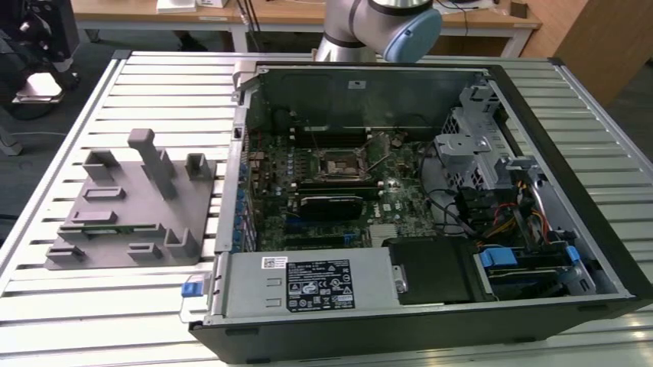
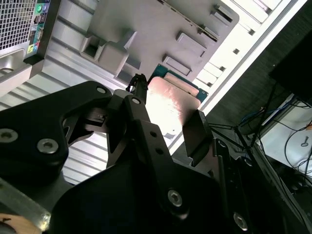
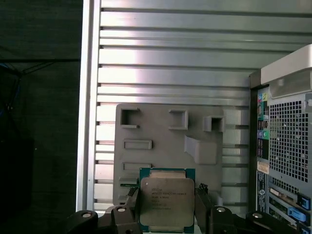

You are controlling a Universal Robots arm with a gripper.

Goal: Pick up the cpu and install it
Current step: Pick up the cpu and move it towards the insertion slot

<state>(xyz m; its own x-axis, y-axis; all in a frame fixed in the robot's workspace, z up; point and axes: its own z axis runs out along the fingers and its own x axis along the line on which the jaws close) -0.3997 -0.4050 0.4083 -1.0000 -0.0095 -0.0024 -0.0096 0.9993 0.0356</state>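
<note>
First wrist view shows the black two-fingered claw (image 3: 166,208) closed on the cpu (image 3: 165,195), a small flat square chip with a pale silver metal top and a green rim, with one finger against each opposite edge. The grey moulded plastic fixture tray (image 3: 161,131) lies well below the claw on the ribbed aluminium tabletop (image 3: 170,63), so the pick-up looks done and the carry is in hand. The open black computer case (image 3: 285,146) stands off to one side of the claw. Its black square socket (image 1: 340,162) on the green motherboard (image 1: 403,202) is well apart from the claw. Seating would call for squaring the chip flat over that socket.
</note>
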